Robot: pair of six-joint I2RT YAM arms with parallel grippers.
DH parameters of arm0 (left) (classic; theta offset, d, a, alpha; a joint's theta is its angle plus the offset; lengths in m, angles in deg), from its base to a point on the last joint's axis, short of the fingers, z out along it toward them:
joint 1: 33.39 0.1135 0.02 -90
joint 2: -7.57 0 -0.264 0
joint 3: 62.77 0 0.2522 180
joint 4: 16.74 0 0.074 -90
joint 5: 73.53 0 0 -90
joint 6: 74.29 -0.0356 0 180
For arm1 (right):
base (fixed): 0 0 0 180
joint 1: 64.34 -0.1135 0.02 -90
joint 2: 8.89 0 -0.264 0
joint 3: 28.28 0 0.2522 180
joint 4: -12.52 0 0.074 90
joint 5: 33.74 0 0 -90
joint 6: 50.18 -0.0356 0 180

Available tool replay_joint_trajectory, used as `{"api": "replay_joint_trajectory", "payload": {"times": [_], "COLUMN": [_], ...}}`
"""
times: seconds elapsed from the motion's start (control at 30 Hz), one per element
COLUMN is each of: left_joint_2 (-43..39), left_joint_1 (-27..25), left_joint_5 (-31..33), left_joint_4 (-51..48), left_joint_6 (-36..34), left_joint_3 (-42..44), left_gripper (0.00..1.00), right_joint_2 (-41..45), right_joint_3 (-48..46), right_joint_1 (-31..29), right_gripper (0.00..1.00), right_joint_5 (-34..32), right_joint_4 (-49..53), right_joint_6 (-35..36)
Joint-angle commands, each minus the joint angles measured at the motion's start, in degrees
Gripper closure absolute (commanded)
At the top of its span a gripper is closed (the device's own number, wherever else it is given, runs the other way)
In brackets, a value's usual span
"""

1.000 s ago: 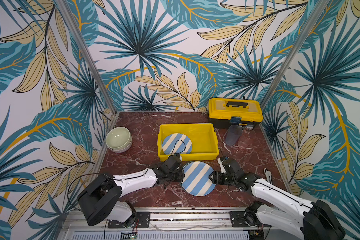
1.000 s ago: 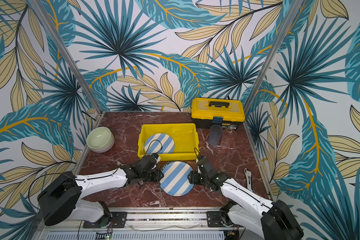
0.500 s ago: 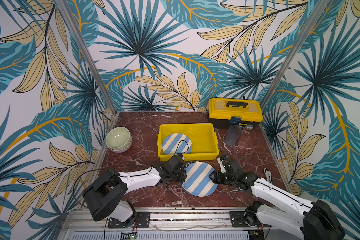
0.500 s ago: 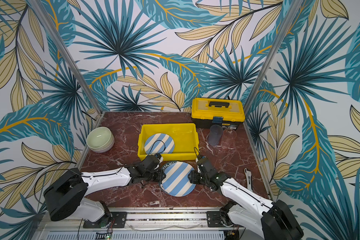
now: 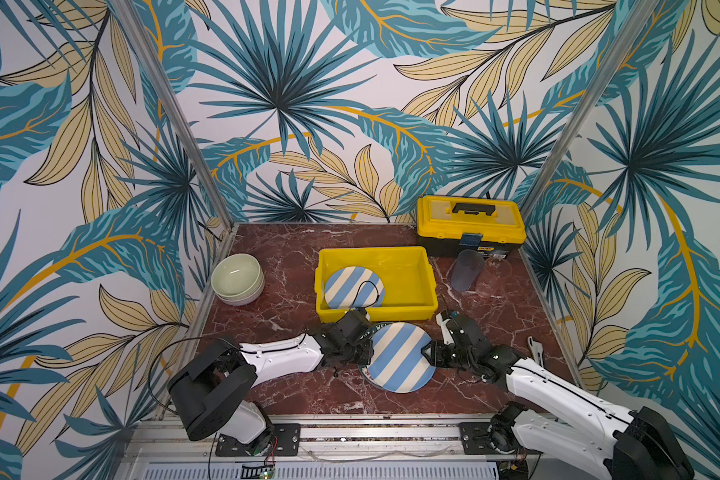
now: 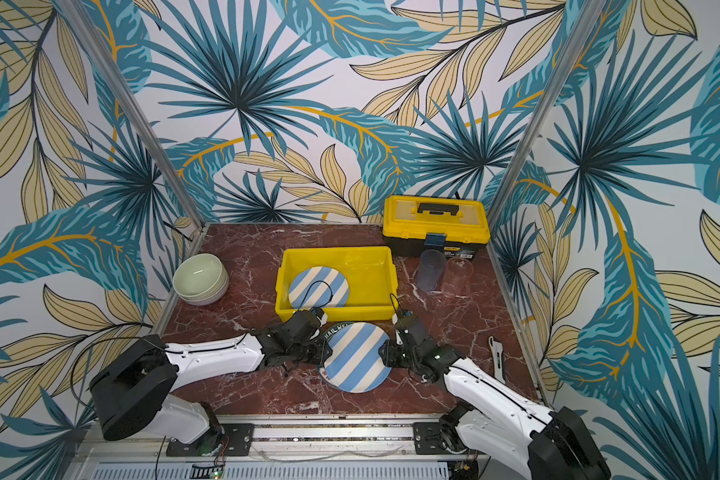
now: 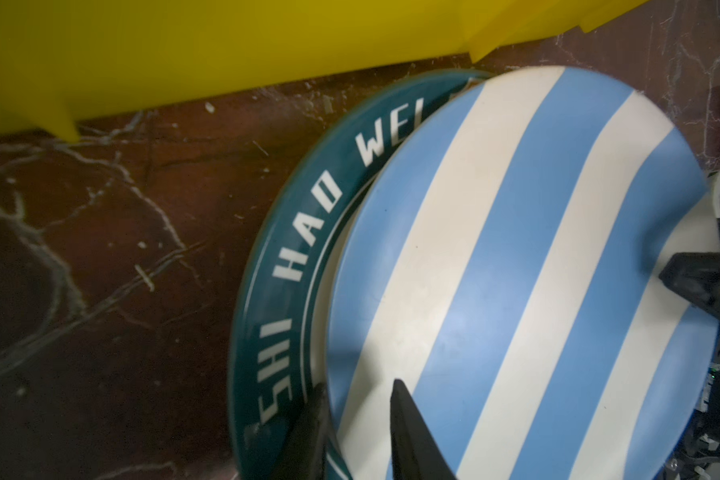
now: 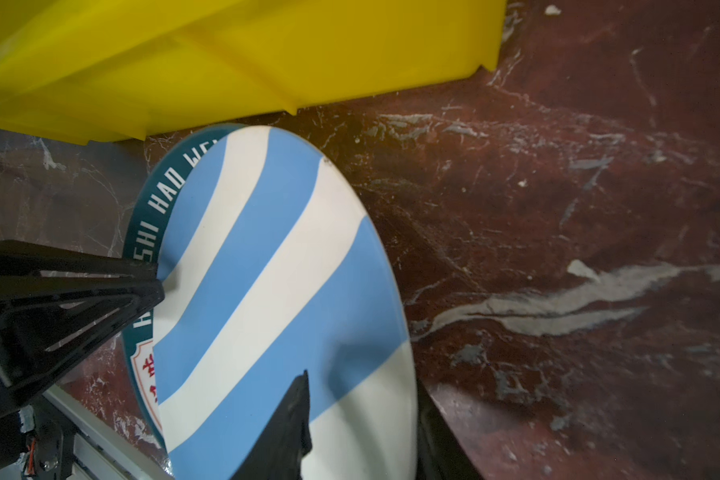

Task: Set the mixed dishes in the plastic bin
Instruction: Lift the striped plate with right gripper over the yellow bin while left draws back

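Your left gripper [image 7: 358,388] is clamped on the near-left rim of the striped plate [image 5: 400,357]; in the left wrist view one finger lies on the plate's face and the other sits under its edge. Your right gripper [image 8: 362,386] straddles the opposite rim, one finger over the stripes and one beneath. You cannot tell from these views whether that pair is pressing or only bracketing the rim. The striped plate sits tilted between the two grippers, in the middle of the table [image 5: 283,257] towards its front edge, just in front of the yellow bin [image 5: 412,253]. It partly covers the lettered plate [image 7: 292,232], whose dark green rim with white letters shows on the left-arm side and lies flat on the marble. The yellow bin stands in the centre of the table, nearer the back edge, and a second striped plate [image 5: 352,286] lies flat inside it against its left and front walls. The bowls [image 5: 237,276], pale green on top, are stacked at the left edge. The tumblers [image 5: 466,270] stand just beside each other right of the bin, in front of the toolbox [image 5: 470,220] in the back right corner.
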Motion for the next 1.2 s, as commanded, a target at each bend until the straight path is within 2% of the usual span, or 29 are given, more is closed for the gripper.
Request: {"api": "replay_joint_trajectory", "payload": {"times": [0.0,0.43,0.7,0.9,1.17], "left_joint_2": [1.25,1.22,-1.67,-6.38,-11.8], "left_joint_1": [-0.49,-0.66,-0.66,-0.66,-0.66], "left_joint_5": [-0.07,0.03,1.2,3.43,5.8], "left_joint_4": [0.97,2.84,2.99,2.97,-0.53], "left_joint_6": [-1.04,-0.46,-0.08,0.74,-0.4], "left_joint_3": [-1.14,-0.16,0.49,2.23,1.07], "left_gripper": [0.73,0.73,0.73,0.62,0.57], "right_joint_2": [0.63,0.46,0.37,-0.17,1.65], "right_joint_3": [1.13,2.01,1.8,2.49,3.31], "right_joint_1": [-0.3,-0.32,-0.3,-0.31,-0.29], "right_gripper": [0.64,0.75,0.84,0.95,0.97], "right_joint_5": [2.4,3.35,4.17,4.81,4.33], "right_joint_4": [-1.3,-1.82,-3.29,-3.8,-1.37], "right_joint_6": [-0.31,-0.73,-0.59,-0.07,1.14]}}
